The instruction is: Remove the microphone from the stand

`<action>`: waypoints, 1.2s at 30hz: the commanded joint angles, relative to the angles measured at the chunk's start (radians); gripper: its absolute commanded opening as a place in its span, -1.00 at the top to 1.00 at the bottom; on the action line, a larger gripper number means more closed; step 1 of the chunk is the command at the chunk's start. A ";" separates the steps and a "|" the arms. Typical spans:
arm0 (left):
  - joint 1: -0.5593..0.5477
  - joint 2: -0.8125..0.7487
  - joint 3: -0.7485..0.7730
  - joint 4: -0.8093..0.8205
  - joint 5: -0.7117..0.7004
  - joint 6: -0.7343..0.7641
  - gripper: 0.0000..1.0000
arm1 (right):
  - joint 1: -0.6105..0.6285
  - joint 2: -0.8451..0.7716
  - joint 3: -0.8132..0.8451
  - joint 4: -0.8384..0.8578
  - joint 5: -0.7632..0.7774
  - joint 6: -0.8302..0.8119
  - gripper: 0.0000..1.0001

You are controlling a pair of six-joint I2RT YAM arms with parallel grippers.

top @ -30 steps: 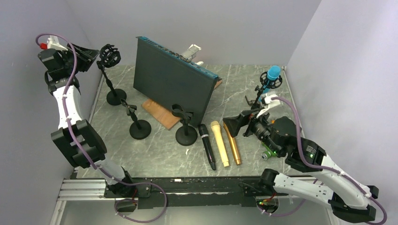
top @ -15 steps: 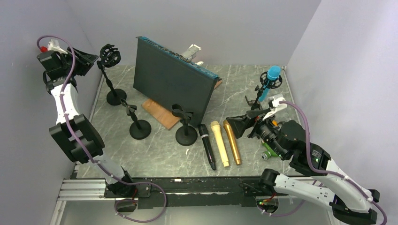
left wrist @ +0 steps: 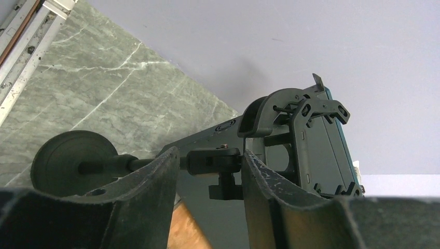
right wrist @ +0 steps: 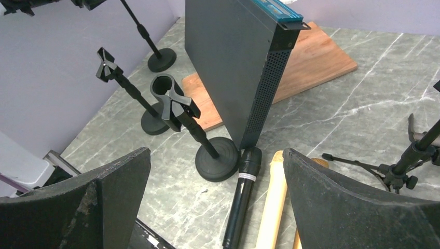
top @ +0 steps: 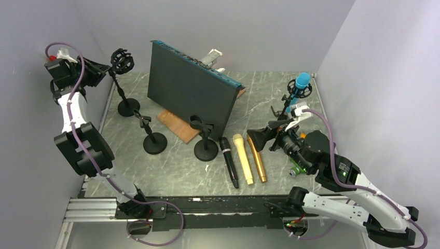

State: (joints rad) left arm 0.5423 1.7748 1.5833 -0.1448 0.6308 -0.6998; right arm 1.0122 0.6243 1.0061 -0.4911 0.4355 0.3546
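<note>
Left gripper (left wrist: 210, 155) at 10 o'clock straddling joint of shock-mount stand (left wrist: 311, 140), jaws narrowly parted, right gripper (right wrist: 215, 153) at 4 o'clock hanging spread wide, blue microphone (top: 302, 80) sitting in tripod stand (top: 285, 107)

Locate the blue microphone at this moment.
Top view: the blue microphone stands upright in its stand at the far right edge of the table, just beyond the right tool.

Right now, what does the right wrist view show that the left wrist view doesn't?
Right wrist only: black microphone and cream microphone lying on the marble table, an empty clip stand, a tripod stand. Left wrist only: the empty shock mount up close, its stand's joint framed by the left gripper. Both: dark rack unit, the table, that stand's round base.
</note>
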 commanded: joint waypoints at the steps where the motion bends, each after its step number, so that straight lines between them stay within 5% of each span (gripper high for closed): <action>1: 0.006 0.013 -0.010 0.026 -0.004 0.020 0.01 | -0.001 0.010 0.008 0.059 -0.014 -0.003 -1.00; 18: 0.005 0.020 -0.286 0.044 -0.163 0.164 0.09 | 0.000 0.059 0.002 0.081 -0.012 -0.019 -1.00; 36: -0.015 0.090 -0.346 0.076 -0.176 0.174 0.08 | 0.000 0.106 0.019 0.064 -0.015 -0.002 -1.00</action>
State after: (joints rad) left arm 0.5308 1.7592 1.3231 0.1234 0.5507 -0.6167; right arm 1.0122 0.7326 1.0061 -0.4568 0.4194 0.3477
